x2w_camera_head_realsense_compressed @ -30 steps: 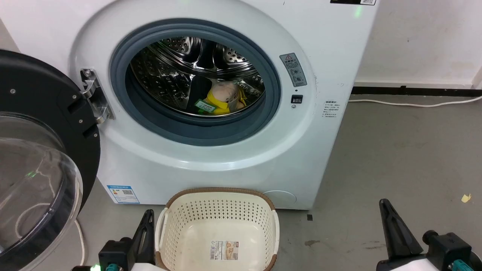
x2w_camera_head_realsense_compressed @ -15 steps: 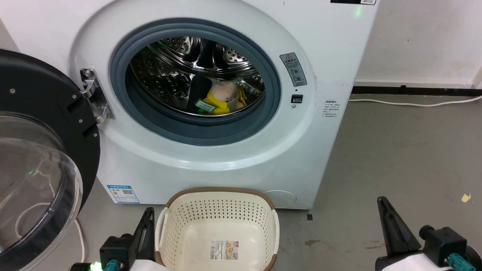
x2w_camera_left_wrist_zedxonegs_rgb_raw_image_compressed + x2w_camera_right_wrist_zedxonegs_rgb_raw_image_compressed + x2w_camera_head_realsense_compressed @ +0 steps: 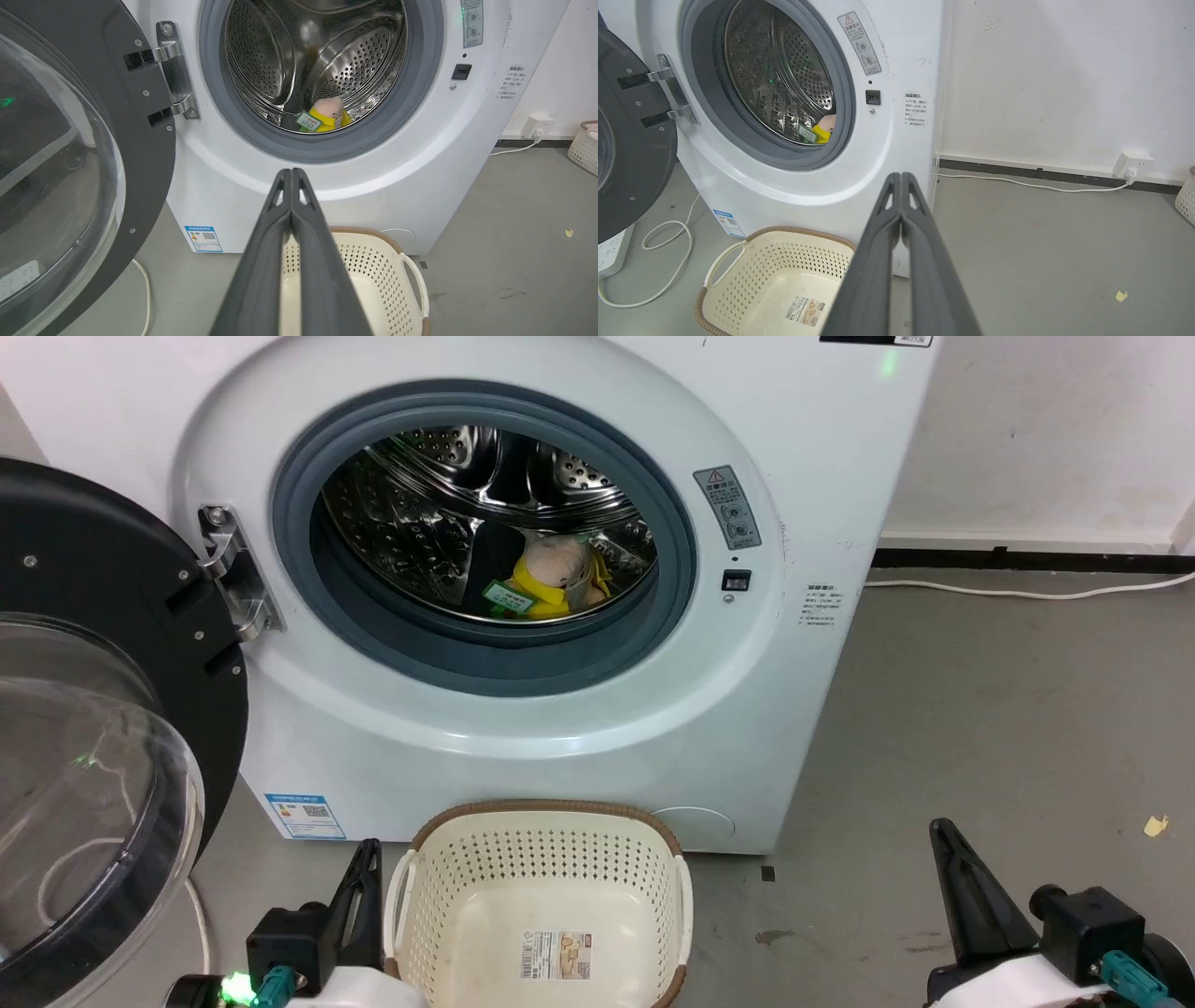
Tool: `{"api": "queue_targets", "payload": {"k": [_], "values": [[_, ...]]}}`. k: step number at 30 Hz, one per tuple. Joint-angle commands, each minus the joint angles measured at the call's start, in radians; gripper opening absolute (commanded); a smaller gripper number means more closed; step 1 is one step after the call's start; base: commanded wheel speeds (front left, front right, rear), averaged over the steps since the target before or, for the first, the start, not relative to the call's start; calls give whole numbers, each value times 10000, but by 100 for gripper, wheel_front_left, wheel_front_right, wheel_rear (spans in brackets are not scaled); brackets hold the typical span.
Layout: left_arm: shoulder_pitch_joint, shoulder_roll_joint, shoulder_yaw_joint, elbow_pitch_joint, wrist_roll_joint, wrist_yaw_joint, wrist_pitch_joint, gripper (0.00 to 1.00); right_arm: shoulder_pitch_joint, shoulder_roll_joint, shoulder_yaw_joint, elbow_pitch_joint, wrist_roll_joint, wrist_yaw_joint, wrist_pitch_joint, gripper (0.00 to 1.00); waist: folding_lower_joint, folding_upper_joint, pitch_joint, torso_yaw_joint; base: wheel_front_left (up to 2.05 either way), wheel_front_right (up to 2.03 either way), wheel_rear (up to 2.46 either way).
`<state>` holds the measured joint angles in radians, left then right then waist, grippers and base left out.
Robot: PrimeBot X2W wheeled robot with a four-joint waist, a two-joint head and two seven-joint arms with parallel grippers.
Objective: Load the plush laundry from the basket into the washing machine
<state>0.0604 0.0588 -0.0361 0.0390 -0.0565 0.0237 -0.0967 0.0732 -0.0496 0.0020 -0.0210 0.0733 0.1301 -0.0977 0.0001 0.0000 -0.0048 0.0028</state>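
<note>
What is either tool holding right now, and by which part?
Nothing. The left tool and right tool are both shut empty; the small pale-pink-headed plush doll with yellow collar lies loose in the perforated steel drum.
</note>
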Motion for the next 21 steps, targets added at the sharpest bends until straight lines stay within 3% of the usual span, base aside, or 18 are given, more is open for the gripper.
{"api": "queue_targets", "payload": {"k": [1,21], "values": [[-178,-3,53,-57,77,-29,65,0,-184,-4,-13,40,-103,4,71,0,-1,0,1,-1,0,0,0],[-371,-40,193,-208,298,-123,474,0,-432,-5,-16,117,-388,5,481,0,-1,0,22,-13,0,0,0]]}}
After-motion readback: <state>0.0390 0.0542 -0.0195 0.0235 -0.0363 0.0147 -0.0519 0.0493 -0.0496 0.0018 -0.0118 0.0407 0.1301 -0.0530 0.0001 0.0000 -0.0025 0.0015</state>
